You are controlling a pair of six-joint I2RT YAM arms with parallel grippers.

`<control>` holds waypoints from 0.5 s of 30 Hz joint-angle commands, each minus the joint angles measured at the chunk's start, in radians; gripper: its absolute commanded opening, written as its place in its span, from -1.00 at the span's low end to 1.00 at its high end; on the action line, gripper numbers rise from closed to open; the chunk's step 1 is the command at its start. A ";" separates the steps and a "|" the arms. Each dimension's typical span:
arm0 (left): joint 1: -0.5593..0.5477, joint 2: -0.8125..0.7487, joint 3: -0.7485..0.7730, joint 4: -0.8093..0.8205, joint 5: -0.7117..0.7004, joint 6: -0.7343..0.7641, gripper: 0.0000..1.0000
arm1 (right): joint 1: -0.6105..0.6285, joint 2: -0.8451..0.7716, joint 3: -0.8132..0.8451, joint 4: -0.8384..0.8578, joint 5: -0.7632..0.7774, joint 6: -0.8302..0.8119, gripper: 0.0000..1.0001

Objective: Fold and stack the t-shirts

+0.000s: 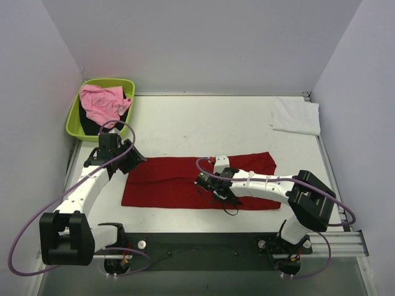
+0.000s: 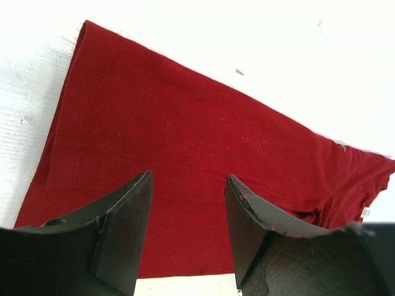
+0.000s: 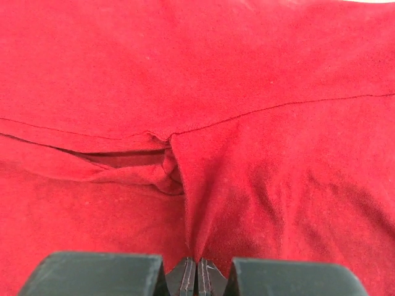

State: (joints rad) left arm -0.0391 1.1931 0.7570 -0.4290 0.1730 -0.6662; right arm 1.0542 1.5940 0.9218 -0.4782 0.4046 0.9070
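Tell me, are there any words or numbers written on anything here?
No words or numbers can be read anywhere.
Small white tag at the edge of the red shirt: too small to read.
Pink shirt, white shirt, green tub: no print shows.

Deep red t-shirt (image 1: 162,188), lime-green tub (image 1: 73,118)
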 commanded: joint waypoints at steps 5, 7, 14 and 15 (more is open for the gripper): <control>0.005 -0.006 -0.004 0.044 0.013 0.016 0.20 | 0.013 -0.060 0.020 -0.008 -0.027 -0.008 -1.00; 0.005 -0.004 -0.002 0.042 0.013 0.016 0.20 | 0.017 -0.069 0.018 0.007 -0.036 -0.010 -1.00; 0.005 -0.004 -0.001 0.042 0.013 0.017 0.20 | 0.026 -0.071 0.023 0.036 -0.072 -0.029 -1.00; 0.005 -0.006 -0.001 0.042 0.014 0.017 0.20 | 0.024 -0.066 0.022 0.044 -0.078 -0.030 -1.00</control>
State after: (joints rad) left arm -0.0391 1.1931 0.7483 -0.4232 0.1730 -0.6666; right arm 1.0691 1.5562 0.9218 -0.4366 0.3485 0.8886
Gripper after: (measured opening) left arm 0.600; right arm 0.034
